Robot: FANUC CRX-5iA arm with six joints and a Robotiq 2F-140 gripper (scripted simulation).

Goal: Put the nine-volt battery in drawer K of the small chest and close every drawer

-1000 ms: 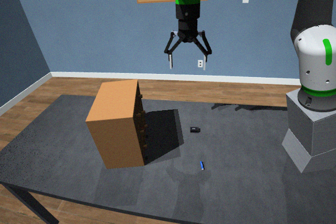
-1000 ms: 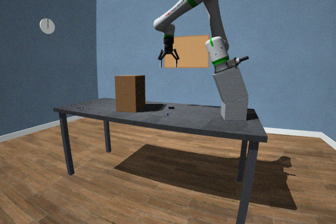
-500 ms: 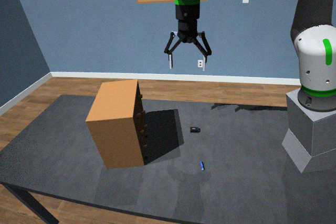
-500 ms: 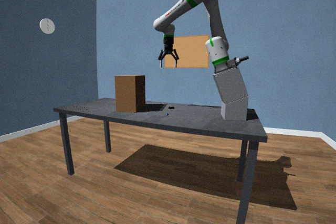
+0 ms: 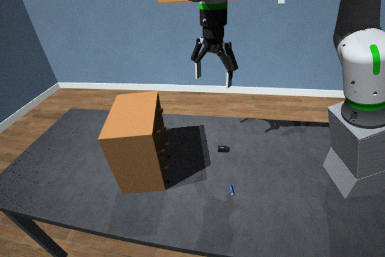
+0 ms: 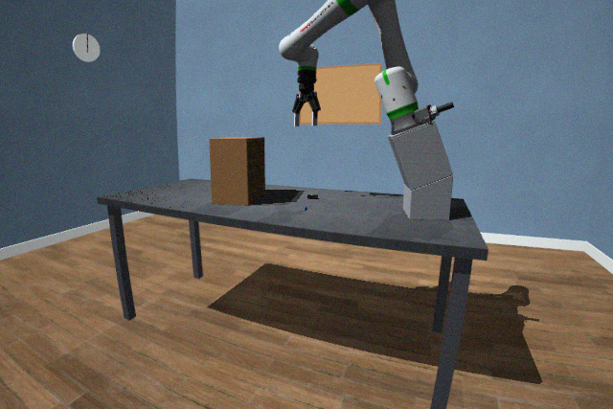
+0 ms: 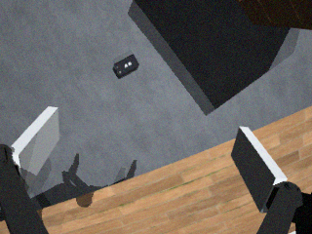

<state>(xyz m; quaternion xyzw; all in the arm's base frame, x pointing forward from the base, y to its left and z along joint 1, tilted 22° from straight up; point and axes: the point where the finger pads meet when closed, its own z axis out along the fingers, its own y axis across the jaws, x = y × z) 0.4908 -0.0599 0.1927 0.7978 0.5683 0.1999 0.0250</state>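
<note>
The nine-volt battery (image 5: 223,148) (image 6: 312,195) (image 7: 125,65) is a small black block lying flat on the grey table (image 5: 280,170), to the right of the chest. The small chest (image 5: 132,142) (image 6: 237,170) is a tan wooden box; its drawer front (image 5: 160,142) faces right, in shadow, with all drawers pushed in. No drawer letters can be read. My gripper (image 5: 213,76) (image 6: 305,121) (image 7: 148,133) is open and empty, hanging high above the table's far edge, behind the battery and chest.
A small blue cylinder (image 5: 231,189) (image 6: 304,207) lies on the table nearer the front, right of the chest. The robot's grey pedestal (image 5: 357,151) (image 6: 425,171) stands at the table's right end.
</note>
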